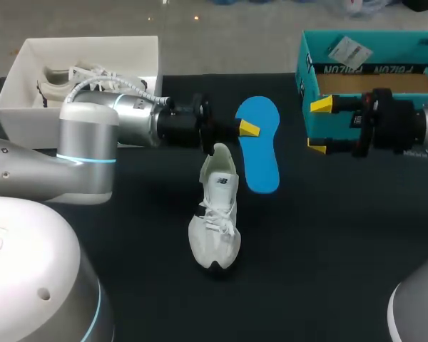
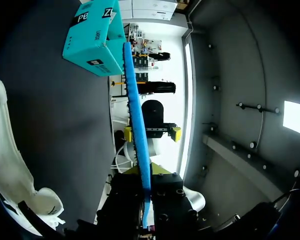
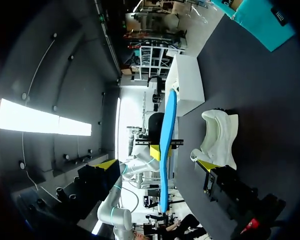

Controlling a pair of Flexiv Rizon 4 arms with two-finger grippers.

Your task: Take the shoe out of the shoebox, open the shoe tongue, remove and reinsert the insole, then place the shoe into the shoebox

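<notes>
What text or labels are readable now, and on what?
On the teal cardboard shoebox: dark lettering on inner wall, upside down, not readable.
On the white paper label inside it: print too small.
On the white lace-up shoe: side logo, too small.
No text visible on the blue foam insole or white open box.

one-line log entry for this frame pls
step: insole out | left claw: shut on insole | right claw: open, by teal box | shoe: on table
</notes>
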